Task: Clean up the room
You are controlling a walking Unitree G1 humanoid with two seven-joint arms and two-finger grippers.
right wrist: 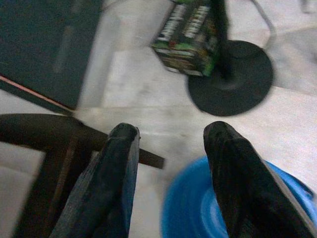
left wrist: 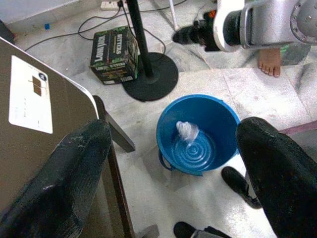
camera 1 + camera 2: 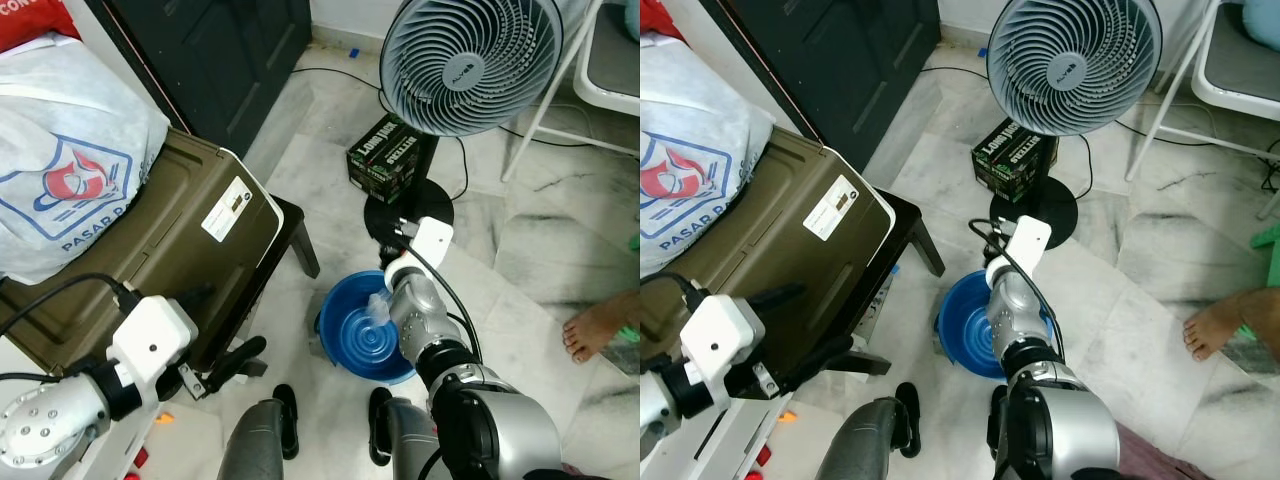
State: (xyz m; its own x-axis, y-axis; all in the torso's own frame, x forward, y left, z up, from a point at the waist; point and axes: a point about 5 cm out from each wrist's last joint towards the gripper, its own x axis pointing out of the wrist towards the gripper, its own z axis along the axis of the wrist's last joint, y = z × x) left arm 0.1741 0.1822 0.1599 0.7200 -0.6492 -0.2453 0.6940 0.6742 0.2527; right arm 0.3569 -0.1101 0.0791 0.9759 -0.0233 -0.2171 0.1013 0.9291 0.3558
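The right gripper (image 1: 171, 163) hangs over the far rim of a blue bucket (image 3: 352, 345), its two black fingers (image 1: 116, 183) spread apart with nothing between them. In the right wrist view the floor and the bucket's rim show in the gap. Inside the bucket, a crumpled piece of clear plastic (image 2: 187, 132) lies against the ribbed bottom, apart from both grippers. The bucket stands on the pale marble floor (image 3: 520, 250), just in front of the round black base of a standing fan (image 3: 470, 60). A dark green cardboard box (image 3: 383, 155) with white lettering sits beside the fan's pole, touching or nearly touching the base.

The left gripper (image 2: 173, 168) is held lower left, beside a dark wooden bench (image 3: 290, 225), and its fingers (image 2: 64, 183) are wide open and empty; its wrist view looks down between them at the bucket. An olive-green hard case (image 3: 170, 250) with a white label rests tilted on the bench, and a white plastic bag (image 3: 60, 170) with blue and red print lies on top of it. A pair of black sandals (image 3: 290, 420) lies on the floor near the robot's legs. A person's bare foot (image 3: 600, 325) rests on the floor at the right, well apart from the bucket.
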